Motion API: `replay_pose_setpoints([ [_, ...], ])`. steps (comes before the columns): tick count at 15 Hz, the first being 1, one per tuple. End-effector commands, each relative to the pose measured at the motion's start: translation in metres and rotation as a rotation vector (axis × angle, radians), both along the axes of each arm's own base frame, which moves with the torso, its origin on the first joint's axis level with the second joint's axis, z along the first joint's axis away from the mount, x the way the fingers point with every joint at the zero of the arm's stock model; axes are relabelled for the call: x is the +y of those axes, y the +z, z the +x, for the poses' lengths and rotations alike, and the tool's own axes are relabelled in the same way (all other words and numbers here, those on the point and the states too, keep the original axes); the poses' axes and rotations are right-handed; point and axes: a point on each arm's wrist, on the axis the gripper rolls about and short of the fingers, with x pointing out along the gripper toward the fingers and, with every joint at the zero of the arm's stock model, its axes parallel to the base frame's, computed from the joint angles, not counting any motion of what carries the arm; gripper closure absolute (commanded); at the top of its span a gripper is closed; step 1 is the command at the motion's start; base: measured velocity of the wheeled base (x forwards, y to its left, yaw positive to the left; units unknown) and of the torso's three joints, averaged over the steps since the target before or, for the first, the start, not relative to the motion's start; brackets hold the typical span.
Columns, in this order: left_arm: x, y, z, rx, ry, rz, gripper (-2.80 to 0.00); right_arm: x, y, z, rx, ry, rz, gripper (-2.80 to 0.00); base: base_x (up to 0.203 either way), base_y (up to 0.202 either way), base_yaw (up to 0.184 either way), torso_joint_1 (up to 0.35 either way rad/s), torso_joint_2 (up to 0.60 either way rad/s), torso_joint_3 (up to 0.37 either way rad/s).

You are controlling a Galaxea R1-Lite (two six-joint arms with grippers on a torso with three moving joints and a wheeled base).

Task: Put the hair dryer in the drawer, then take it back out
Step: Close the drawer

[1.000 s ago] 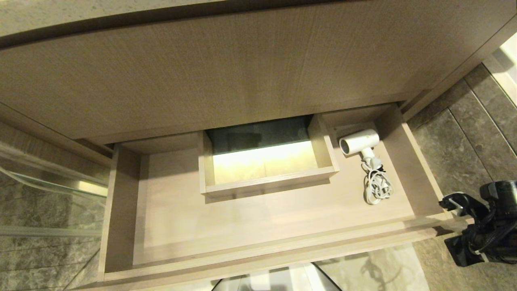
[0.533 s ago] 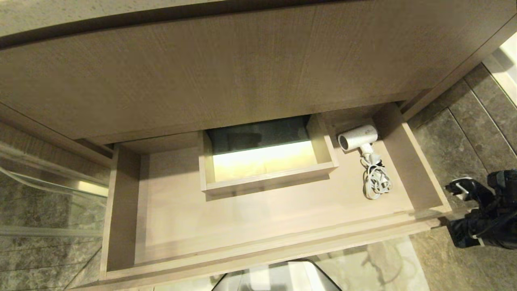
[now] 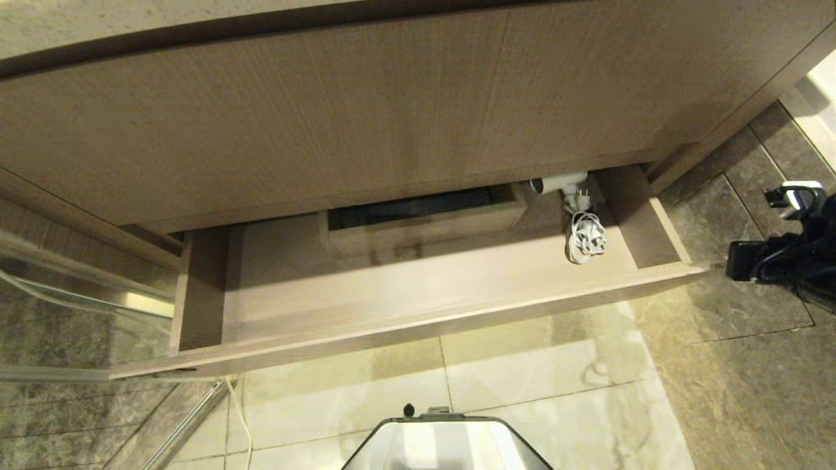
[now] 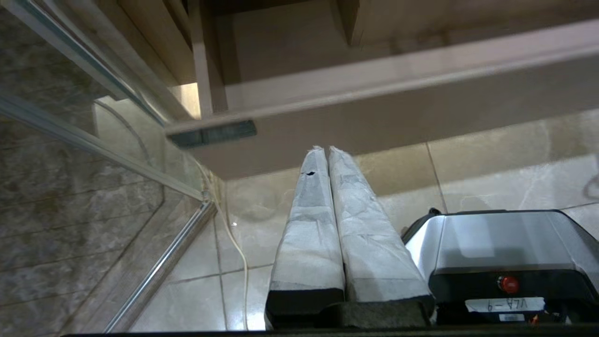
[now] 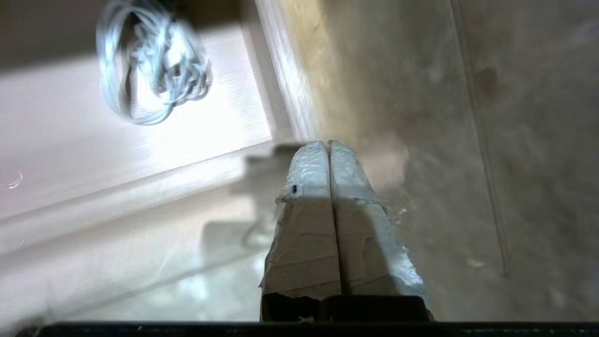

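Hair dryer [image 3: 560,183] sits in drawer's [image 3: 418,313] far right corner, barrel mostly tucked under cabinet front, cord beside it. Drawer looks part shut. Right tool [image 5: 327,149] pinched closed, empty, off drawer's right end. Put-in half probably done; next: push drawer further shut.

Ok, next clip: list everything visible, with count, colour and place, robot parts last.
small white hair dryer with bundled cord: one, white, at the drawer's right end, barrel partly under the cabinet front.
wide light wood-grain drawer: one, beige, partly open, low by the floor.
tall wood-grain cabinet panel: one, beige, above the drawer.
tiled floor: pale and grey stone.
glass panel with metal rail: one, left of the drawer.
robot base: silver, bottom centre.
left gripper: shut, below the drawer front.
right gripper: shut, off the drawer's right corner.
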Motion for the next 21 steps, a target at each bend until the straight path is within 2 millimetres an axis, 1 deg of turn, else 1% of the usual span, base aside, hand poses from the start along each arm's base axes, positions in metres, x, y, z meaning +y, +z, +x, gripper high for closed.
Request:
replay_pose_setpoints([
  [1,0.0,0.0,0.0,0.002,0.0,0.0,0.0,0.0,-0.005,-0.002,0.04,0.001,0.006,0.0,0.0,0.0,0.0,0.0,0.0,0.0],
  [4,0.0,0.0,0.0,0.001,0.0,0.0,0.0,0.002,-0.001,-0.023,0.089,-0.01,0.021,0.0,0.0,0.0,0.0,0.0,0.0,0.0],
  [7,0.0,0.0,0.0,0.002,0.0,0.0,0.0,0.01,0.003,-0.051,0.116,0.001,0.03,0.0,0.0,0.0,0.0,0.0,0.0,0.0],
  [9,0.0,0.0,0.0,0.001,0.0,0.0,0.0,0.018,0.0,-0.072,0.156,0.018,0.036,0.0,0.0,0.0,0.0,0.0,0.0,0.0],
  [11,0.0,0.0,0.0,0.002,0.0,0.0,0.0,0.022,-0.006,-0.085,0.187,0.023,0.04,0.0,0.0,0.0,0.0,0.0,0.0,0.0],
  [12,0.0,0.0,0.0,0.001,0.0,0.0,0.0,0.022,-0.011,-0.087,0.217,0.024,0.047,0.0,0.0,0.0,0.0,0.0,0.0,0.0],
  [14,0.0,0.0,0.0,0.002,0.0,0.0,0.0,0.021,-0.017,-0.08,0.258,0.036,0.058,0.0,0.0,0.0,0.0,0.0,0.0,0.0],
  [15,0.0,0.0,0.0,0.002,0.0,0.0,0.0,0.021,-0.021,-0.07,0.274,0.052,0.065,0.0,0.0,0.0,0.0,0.0,0.0,0.0],
  [17,0.0,0.0,0.0,0.002,0.0,0.0,0.0,0.019,-0.025,-0.042,0.282,0.073,0.068,0.0,0.0,0.0,0.0,0.0,0.0,0.0],
  [21,0.0,0.0,0.0,0.002,0.0,0.0,0.0,0.009,-0.025,0.016,0.231,0.083,0.054,0.0,0.0,0.0,0.0,0.0,0.0,0.0],
])
